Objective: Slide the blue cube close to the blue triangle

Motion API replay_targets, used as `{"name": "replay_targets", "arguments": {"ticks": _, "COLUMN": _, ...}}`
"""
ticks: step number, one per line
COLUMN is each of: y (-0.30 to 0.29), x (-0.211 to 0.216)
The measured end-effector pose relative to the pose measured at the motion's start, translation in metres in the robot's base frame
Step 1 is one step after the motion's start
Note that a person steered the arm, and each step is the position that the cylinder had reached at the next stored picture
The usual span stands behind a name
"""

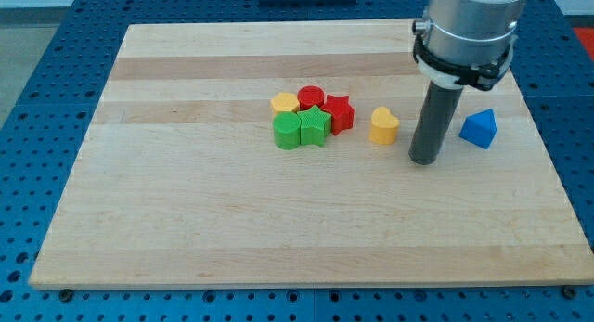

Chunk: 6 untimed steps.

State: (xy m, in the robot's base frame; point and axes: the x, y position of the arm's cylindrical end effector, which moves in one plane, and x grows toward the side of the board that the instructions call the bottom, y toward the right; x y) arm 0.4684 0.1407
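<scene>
The blue triangle (478,129) lies on the wooden board (232,229) at the view's right. My tip (426,160) rests on the board just left of the blue triangle and right of a yellow heart (383,124), touching neither. No blue cube shows in this view; I cannot tell whether the rod or the arm hides it.
A cluster sits left of the yellow heart: a yellow block (285,103), a red cylinder (310,96), a red star (340,112), a green cylinder (288,131) and a green star (315,126). The arm's grey body (469,30) hangs over the board's top right corner.
</scene>
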Motion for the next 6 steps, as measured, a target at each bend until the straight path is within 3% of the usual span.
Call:
{"name": "replay_targets", "arguments": {"ticks": 3, "y": -0.047, "x": -0.033}}
{"name": "replay_targets", "arguments": {"ticks": 6, "y": 0.002, "x": -0.033}}
